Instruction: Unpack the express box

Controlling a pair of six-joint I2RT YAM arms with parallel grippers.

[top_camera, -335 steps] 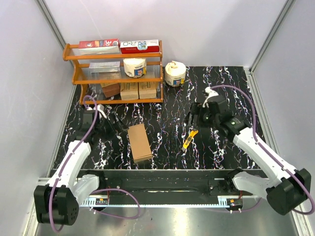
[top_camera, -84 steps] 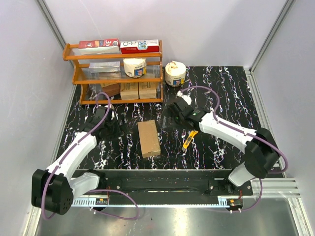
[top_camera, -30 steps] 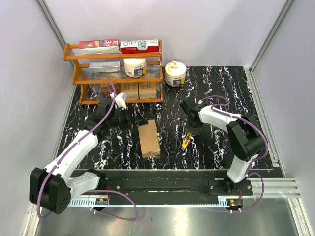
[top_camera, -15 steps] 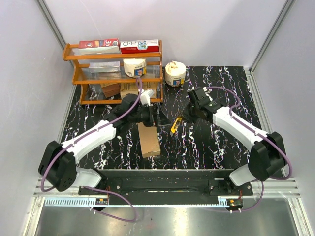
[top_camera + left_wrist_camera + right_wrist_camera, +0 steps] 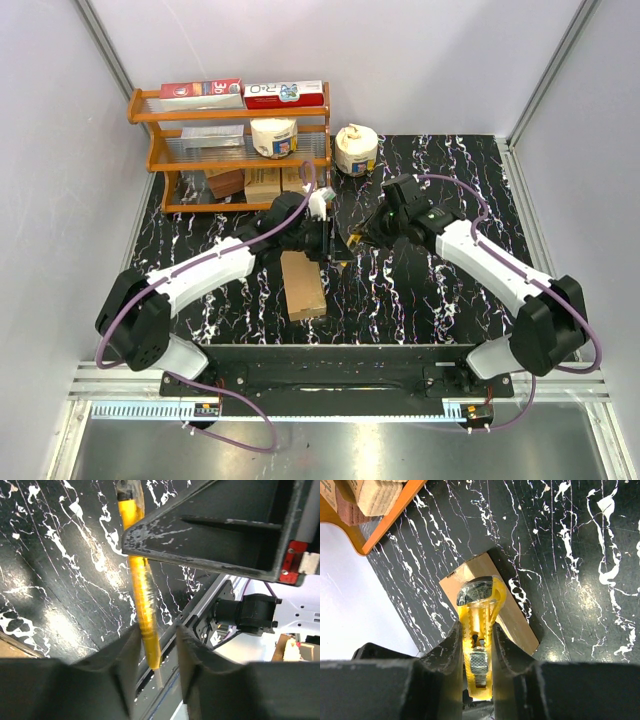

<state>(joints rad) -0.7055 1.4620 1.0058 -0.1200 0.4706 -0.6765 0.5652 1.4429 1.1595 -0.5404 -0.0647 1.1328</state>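
The express box (image 5: 302, 284) lies flat on the tabletop (image 5: 470, 180), at about 7 o'clock from the yellow utility knife (image 5: 479, 605). The right pincer (image 5: 476, 635) is clamped on the knife. The left pincer (image 5: 157, 635) has its fingers on either side of the same knife; whether they grip it cannot be told.

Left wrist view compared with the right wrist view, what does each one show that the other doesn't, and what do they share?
Only the left wrist view: the left gripper with its fingers either side of the yellow utility knife, grip unclear, and the metal rail at the table's near edge. Only the right wrist view: a clear look at the express box behind the knife, and the orange shelf holding small boxes. Both: the right gripper shut on the knife and the black marbled table.
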